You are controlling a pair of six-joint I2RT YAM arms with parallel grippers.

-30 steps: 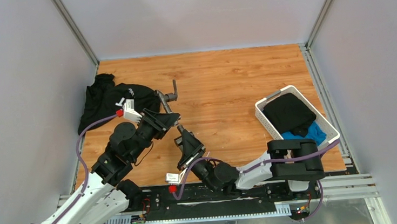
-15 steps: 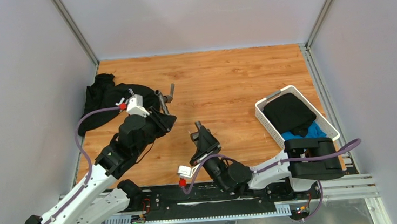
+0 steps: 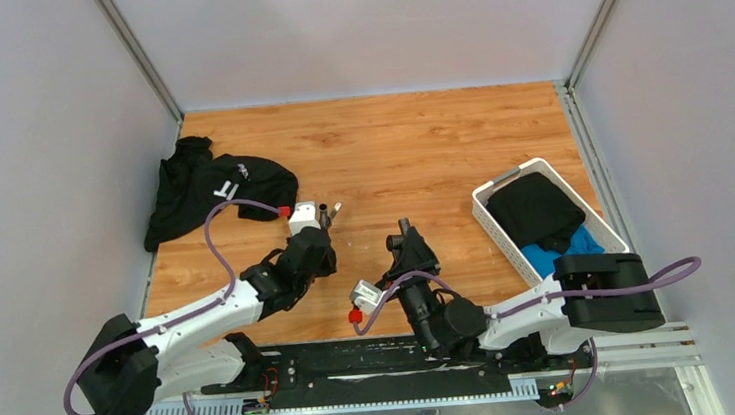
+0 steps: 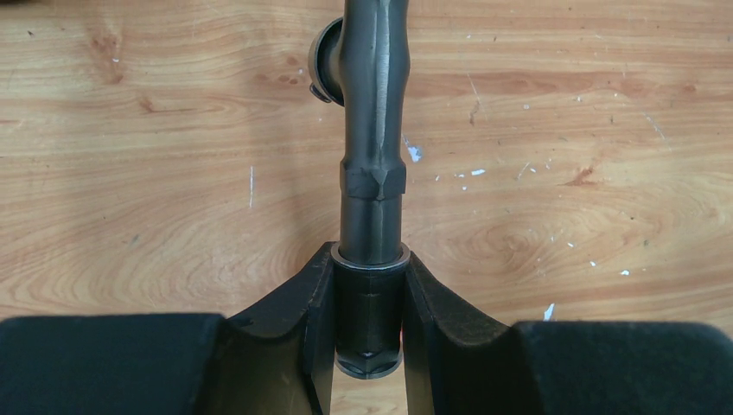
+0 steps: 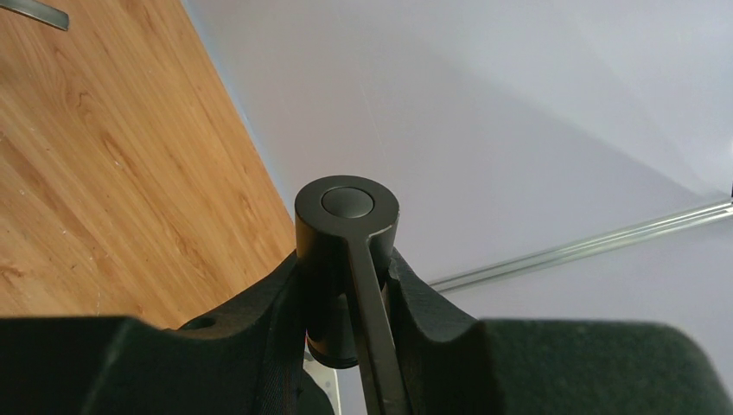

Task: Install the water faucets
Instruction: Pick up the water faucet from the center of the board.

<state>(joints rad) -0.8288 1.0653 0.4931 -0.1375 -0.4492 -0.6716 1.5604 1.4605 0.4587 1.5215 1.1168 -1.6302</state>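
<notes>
My left gripper (image 4: 369, 298) is clamped on the base stub of the pipe-shaped faucet piece (image 4: 373, 130), holding it out over the table (image 3: 417, 133) with its far end free. My right gripper (image 5: 346, 303) is closed around the round-capped lever piece (image 5: 347, 216), cap tipped up toward the wall, which I judge readies the two for mating. The pieces sit near each other but apart. The black garment (image 3: 206, 186) lies beyond my left arm and the white basket (image 3: 499, 193) well off to my right, neither between them.
</notes>
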